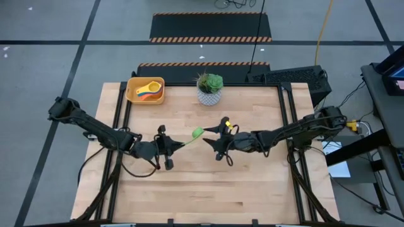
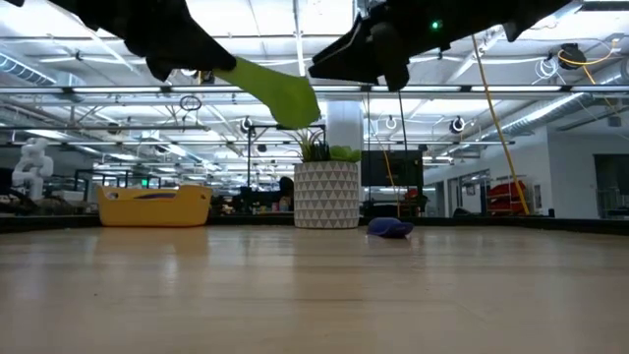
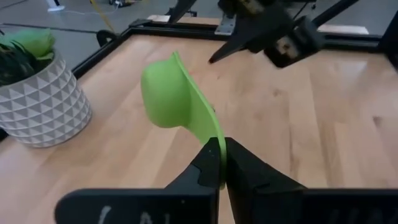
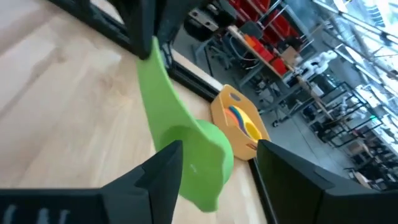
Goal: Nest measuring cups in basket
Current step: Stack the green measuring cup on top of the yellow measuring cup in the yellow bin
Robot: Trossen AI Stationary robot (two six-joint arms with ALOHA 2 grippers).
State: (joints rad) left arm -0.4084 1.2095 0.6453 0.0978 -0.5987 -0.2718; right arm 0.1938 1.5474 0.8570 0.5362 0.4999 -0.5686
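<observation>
Holding the green cup (image 3: 177, 99) by its handle tip, my left pincer (image 3: 222, 163) pressed tight on it, mid-air over the bench (image 1: 202, 183) centre. My right pincer (image 4: 214, 165) is spread, its fingers either side of the bowl, not yet closed. Cup looks light, stiff, smooth plastic; likely slippery, so the bowl rim seems the surer hold. Basket (image 1: 132, 94) sits at the far-left corner, other cups (image 1: 149, 91) inside.

bright even overhead light, soft shadows, blurred near pincer (image 3: 221, 163)
</observation>
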